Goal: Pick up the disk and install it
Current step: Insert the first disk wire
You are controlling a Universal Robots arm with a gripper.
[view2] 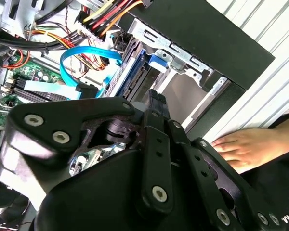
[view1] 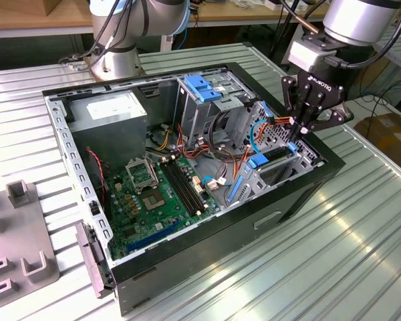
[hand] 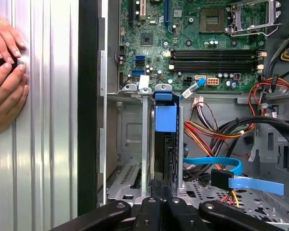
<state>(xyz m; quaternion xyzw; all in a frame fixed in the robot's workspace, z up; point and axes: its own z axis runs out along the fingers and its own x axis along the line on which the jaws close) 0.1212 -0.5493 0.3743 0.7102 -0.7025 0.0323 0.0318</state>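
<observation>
Jaws look closed against the disk (hand: 164, 154), edge-on in its cage (hand: 144, 144); I'd push squarely along the rails, avoiding the blue cable (hand: 209, 162).

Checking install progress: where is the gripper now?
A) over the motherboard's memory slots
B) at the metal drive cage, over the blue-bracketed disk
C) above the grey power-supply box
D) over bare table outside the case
B: the exterior view has the gripper down at the drive cage by the case wall, and the first wrist view shows the disk standing in it.
</observation>
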